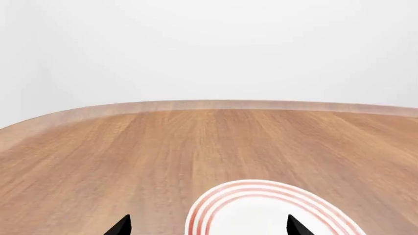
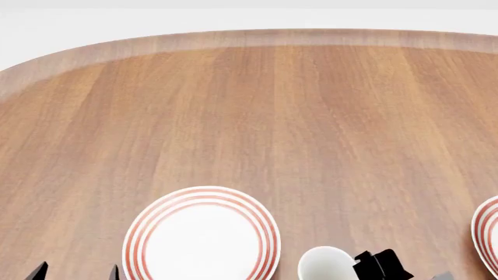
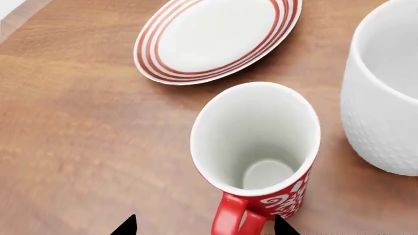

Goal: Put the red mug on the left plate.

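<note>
on the table, red mug empty, left plate bare, both claws released

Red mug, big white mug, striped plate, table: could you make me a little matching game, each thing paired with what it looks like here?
Things:
1. red mug
2. white mug
3. left plate
4. table

Looks:
A. brown wood grain
B. thin red rings at the rim
C. smooth, plain outside
D. white scroll pattern, loop handle

Pairs: 1-D, 2-C, 3-B, 4-A
</note>
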`<state>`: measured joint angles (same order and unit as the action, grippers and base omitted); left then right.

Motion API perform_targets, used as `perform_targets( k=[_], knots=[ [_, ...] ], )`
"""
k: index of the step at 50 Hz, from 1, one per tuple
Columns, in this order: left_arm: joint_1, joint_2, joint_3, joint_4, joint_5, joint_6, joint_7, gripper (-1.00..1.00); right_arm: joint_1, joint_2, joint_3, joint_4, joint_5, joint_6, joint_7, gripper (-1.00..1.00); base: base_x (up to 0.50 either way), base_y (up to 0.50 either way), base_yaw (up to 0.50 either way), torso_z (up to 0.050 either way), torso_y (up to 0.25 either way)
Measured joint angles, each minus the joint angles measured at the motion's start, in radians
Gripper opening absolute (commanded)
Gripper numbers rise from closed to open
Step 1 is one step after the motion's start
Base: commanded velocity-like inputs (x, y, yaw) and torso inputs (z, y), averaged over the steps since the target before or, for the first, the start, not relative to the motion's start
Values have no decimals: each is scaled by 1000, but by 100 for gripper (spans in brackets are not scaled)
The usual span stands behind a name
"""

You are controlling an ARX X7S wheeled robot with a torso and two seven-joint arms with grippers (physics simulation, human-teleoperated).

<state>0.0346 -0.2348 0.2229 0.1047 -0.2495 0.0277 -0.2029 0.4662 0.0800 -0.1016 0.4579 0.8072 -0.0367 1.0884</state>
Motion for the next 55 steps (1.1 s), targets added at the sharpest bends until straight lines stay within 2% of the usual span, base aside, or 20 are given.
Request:
perform_targets(
  k=[31,32,42,55],
  knots=[
    [8,-16,9,21,-19,3,-11,100,63,-14,14,167,79,-30,-73,100,0,0,0,0,0],
    [8,-17,10,22,-20,3,-12,100,63,-14,13,167,81,-30,-73,-100,0,0,0,0,0],
    [8,-20,13,21,-23,6,-15,100,40,-5,-1,116,89,-28,-50,-100,0,0,0,0,0],
    [8,-25,17,21,-29,9,-18,100,-16,14,-46,-52,92,-5,-2,-100,0,0,0,0,0]
  ],
)
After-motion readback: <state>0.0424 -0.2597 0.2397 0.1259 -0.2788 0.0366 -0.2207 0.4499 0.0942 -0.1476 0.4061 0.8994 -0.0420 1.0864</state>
